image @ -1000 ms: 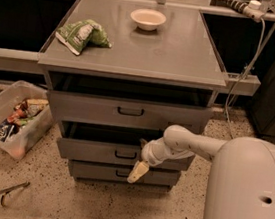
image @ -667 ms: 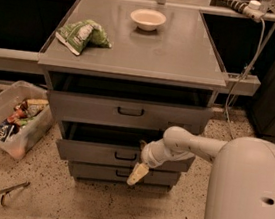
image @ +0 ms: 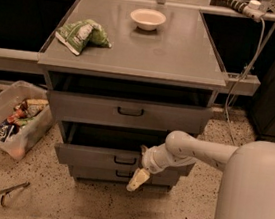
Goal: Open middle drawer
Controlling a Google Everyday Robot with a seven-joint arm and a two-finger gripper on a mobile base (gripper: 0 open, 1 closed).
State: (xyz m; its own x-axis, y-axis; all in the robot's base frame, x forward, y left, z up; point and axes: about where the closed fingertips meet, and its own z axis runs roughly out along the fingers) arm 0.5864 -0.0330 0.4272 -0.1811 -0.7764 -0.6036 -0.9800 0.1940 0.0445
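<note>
The arm reaches in from the right with its elbow bent, and the gripper (image: 138, 178) points down-left. It is open and grips nothing. The middle drawer (image: 88, 155), partly out, lies just up-left of the gripper.

Dim light; gripper (image: 138, 178) by middle drawer (image: 91, 156)

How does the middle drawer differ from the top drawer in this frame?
The top drawer has a taller, wider front; the middle drawer has a low, narrower one. The gripper hangs just below and to the right of the middle drawer's handle, well below the top drawer. Both drawers are grey, each has a small dark bar handle, and both stand pulled out with a dark gap above the front.
</note>
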